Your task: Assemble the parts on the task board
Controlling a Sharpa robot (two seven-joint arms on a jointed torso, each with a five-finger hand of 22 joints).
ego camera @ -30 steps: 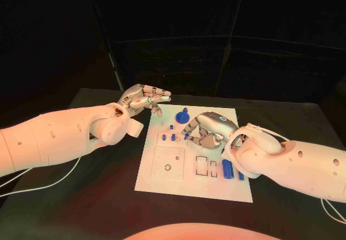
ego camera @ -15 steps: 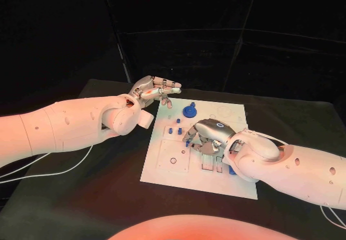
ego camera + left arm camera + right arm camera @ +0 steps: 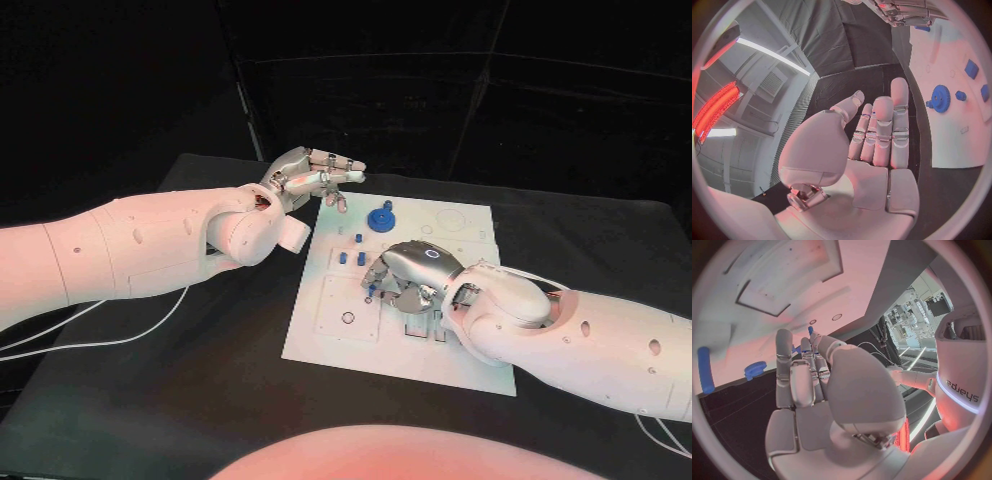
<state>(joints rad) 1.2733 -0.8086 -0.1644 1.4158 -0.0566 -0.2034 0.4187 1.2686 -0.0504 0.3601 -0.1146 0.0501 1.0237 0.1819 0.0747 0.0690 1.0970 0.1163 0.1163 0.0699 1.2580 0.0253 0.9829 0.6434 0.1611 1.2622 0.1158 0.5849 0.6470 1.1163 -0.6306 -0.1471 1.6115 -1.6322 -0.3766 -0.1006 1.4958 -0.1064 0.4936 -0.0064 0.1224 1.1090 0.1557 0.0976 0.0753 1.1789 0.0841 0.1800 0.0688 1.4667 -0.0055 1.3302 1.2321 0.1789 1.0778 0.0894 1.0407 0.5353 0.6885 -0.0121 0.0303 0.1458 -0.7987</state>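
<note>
Centrally on the desk (image 3: 173, 400) lies the task board (image 3: 325, 345). Right robot hand (image 3: 411, 272) curls over its middle, hiding parts; grasp cannot be told. Left robot hand (image 3: 310, 178), fingers together, empty, hovers at the board's far-left corner near the blue gear (image 3: 382, 219).

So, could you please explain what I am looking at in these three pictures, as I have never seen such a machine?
It is a robot with two white arms ending in silver hands, at a black table. One picture looks down from its head; the two round ones come from cameras at its wrists, behind each hand. On the table lies a white board with small blue parts, among them a blue gear. The left hand hovers at the board's far left corner with its fingers straight and together and seems to hold nothing. The right hand is down over the board's middle; whether it holds a part, I cannot tell.
</note>
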